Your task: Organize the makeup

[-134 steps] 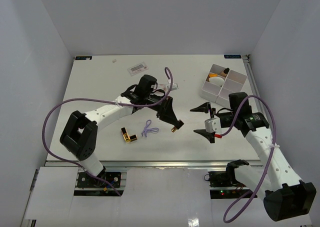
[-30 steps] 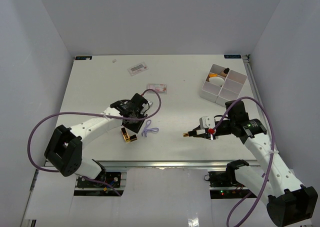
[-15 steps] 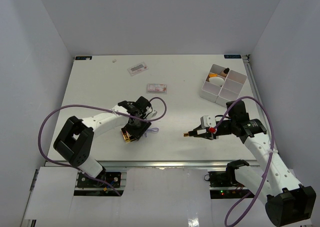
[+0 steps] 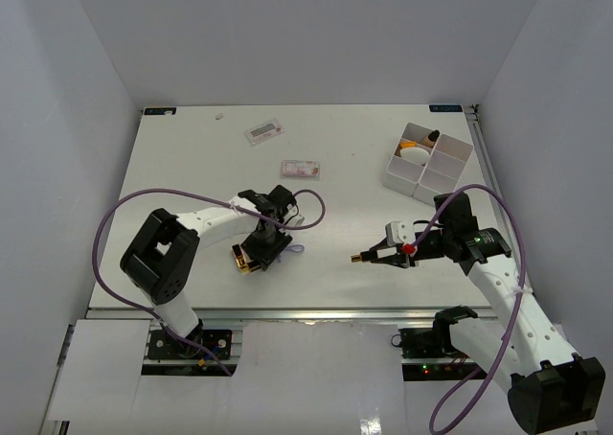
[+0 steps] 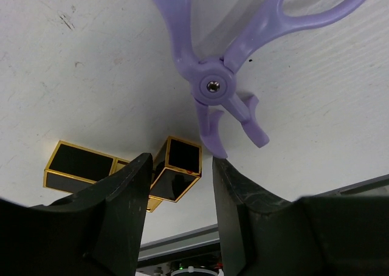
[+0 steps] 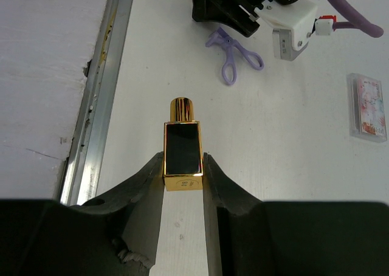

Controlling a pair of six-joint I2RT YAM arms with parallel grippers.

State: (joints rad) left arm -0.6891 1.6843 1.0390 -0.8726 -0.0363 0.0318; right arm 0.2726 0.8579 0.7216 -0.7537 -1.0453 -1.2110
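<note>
Top view: left end effector [image 4: 261,249] is down at the bench [image 4: 182,167] surface, roughly 7 o'clock of bench centre, right over the lipstick cluster [image 4: 240,258] (gold-and-black tubes). In its wrist view the fingers [image 5: 112,209] stand apart and straddle one black, gold-edged tube. A sliver of bench shows on that tube's 3 o'clock side, so it isn't pinched. A second tube lies at 9 o'clock of it, and the two meet at an angle. The purple eyelash curler [image 5: 214,87] lies flat at 12 o'clock of the fingertips in that view, its hooked tip close to one finger. In the top view it sits at 3 o'clock of the end effector.

Right end effector [image 6: 182,169] is clamped on a single lipstick [image 6: 182,148], which has a black body and a gold cap pointing away from the wrist, toward 9 o'clock in the top view. It sits about 5 o'clock of bench centre, well apart from the cluster. It clears the bench.

The white compartment tray [image 4: 402,178] is at 2 o'clock, near the far right corner, with a white-and-orange item [image 4: 414,151] in a compartment on its 9 o'clock side. The near packet [image 4: 300,169], flat and clear, lies at 12 o'clock of the left end effector. The far packet [image 4: 263,128] lies close to the far edge at 11 o'clock. Both are flat on the bench and touch nothing.
</note>
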